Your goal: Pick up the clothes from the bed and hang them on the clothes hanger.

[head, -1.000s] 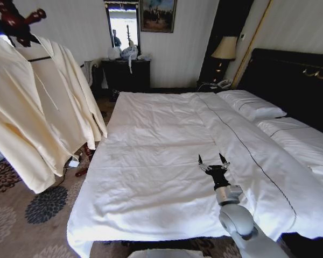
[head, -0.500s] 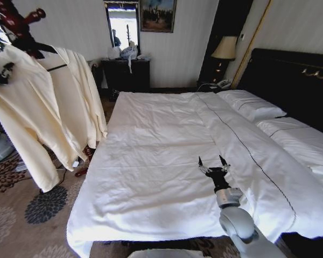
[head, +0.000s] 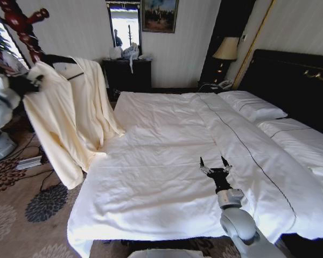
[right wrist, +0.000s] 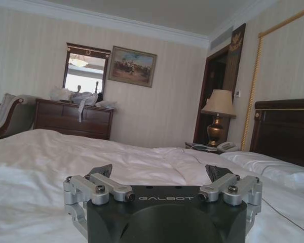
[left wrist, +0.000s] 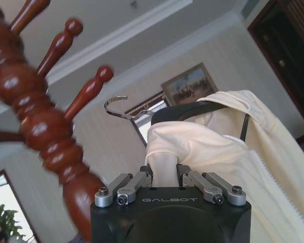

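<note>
The cream clothes hang on the black clothes hanger at the left of the bed, their lower hem brushing the duvet's edge. My left gripper is shut on one cloth-covered shoulder of the clothes. In the left wrist view my left gripper pinches that fabric, and the clothes hanger's metal hook floats just beside a peg of the reddish wooden stand, apart from it. My right gripper hovers open over the white duvet, nothing between its fingers.
The wooden stand rises at the far left. A dark dresser with a mirror stands at the back wall, and a lamp by the black headboard. Papers lie on the patterned carpet beside the bed.
My left arm has carried the hanger and clothes rightward and farther away, down beside the stand's pegs. The hem now rests against the bed's edge. The right arm has stayed in place.
</note>
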Available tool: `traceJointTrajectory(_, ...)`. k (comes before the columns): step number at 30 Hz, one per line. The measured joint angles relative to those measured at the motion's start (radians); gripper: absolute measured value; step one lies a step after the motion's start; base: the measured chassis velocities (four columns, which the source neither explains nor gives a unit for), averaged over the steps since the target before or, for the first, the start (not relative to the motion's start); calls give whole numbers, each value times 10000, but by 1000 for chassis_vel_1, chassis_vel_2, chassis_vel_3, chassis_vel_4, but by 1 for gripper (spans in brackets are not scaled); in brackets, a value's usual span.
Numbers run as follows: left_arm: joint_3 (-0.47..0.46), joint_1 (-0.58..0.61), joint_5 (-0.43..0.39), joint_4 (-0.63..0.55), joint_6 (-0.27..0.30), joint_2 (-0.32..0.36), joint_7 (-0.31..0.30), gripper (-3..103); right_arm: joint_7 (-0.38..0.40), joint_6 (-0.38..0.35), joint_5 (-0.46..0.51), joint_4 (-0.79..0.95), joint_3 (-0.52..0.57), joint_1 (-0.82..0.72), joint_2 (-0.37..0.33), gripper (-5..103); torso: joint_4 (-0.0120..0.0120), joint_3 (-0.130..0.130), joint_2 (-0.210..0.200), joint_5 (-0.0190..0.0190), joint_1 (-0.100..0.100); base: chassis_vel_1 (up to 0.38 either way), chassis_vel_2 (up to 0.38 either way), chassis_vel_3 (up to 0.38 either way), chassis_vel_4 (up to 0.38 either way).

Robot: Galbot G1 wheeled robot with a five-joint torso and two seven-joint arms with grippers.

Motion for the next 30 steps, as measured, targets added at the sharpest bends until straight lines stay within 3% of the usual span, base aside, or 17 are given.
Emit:
traceJointTrajectory(8, 197, -386, 197, -540, 71, 73, 20, 20, 3, 12, 66, -127, 8, 141, 14, 100, 28, -5, 2, -17, -9, 0, 0, 0, 0)
traceJointTrajectory(14, 343, -661, 403, -555, 99, 1, 21, 20, 17, -52, 81, -182, -139, 267, 34, 100, 11, -2, 1, -16, -6, 0, 0, 0, 0)
traceJointTrajectory(23, 1251, -2165, 1169, -40, 144, -420, 23, 20, 16, -30, 64, -163, -54, 142, 1, 100, 12, -4, 3, -11, -7, 0, 0, 0, 0)
traceJointTrajectory(30, 959, -1655, 1507, 166, 285, 68, -1, 20, 16, 12, 43, -158, -23, 100, 19, 100, 22, -3, 3, -21, -7, 0, 0, 0, 0)
